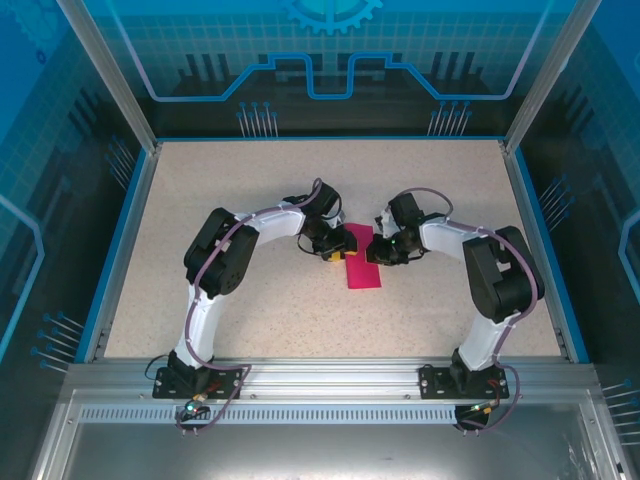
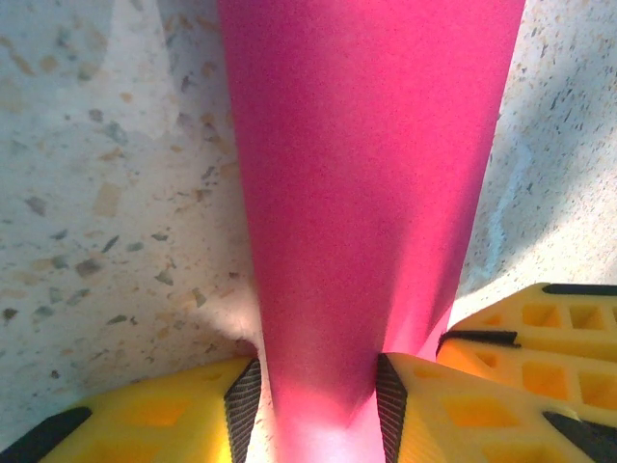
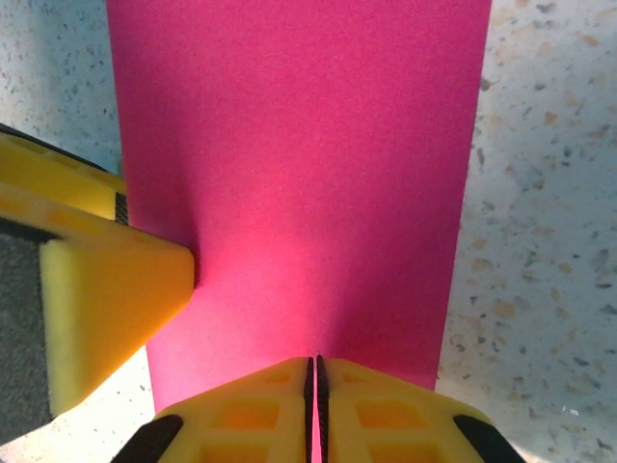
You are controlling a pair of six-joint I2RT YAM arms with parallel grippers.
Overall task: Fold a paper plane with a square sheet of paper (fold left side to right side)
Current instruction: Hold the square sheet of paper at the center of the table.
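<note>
While left gripper (image 2: pixel 316 374) and right gripper (image 3: pixel 315 365) pinch pink sheet (image 1: pixel 366 272) | speckled beige table (image 1: pixel 250 200) | blue walls (image 1: pixel 420 50)

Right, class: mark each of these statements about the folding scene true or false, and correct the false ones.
1. The paper is blue. False: it is pink.
2. The right gripper is closed on the paper's edge. True.
3. The left gripper hangs well clear of the paper. False: the paper runs between its fingers, bowed upward.
4. The table under the paper is speckled. True.
</note>
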